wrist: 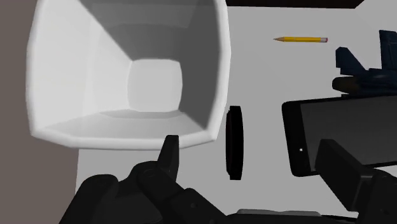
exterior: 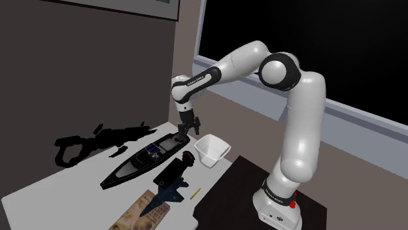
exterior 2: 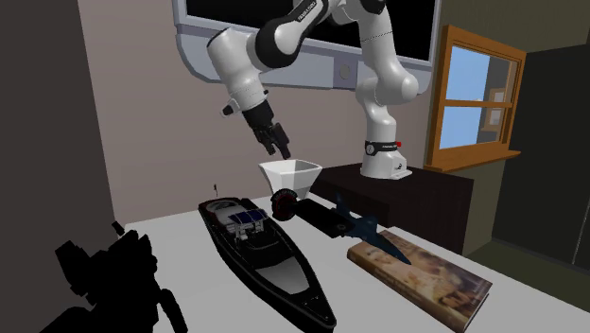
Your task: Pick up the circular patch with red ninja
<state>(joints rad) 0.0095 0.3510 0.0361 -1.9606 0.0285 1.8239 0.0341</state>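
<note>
The patch is a small dark round disc with red on its face. It stands on edge on the white table between a white bowl and a black slab. From the second exterior view the patch sits just below the bowl. My gripper hangs open above it, a little over the bowl's rim. Through the wrist camera the patch appears as a thin dark edge between my spread fingers, untouched by either; my gripper holds nothing.
A long black model boat lies beside the slab. A blue toy jet rests near a book, and a yellow pencil lies by the table edge. A black jagged object occupies the far end.
</note>
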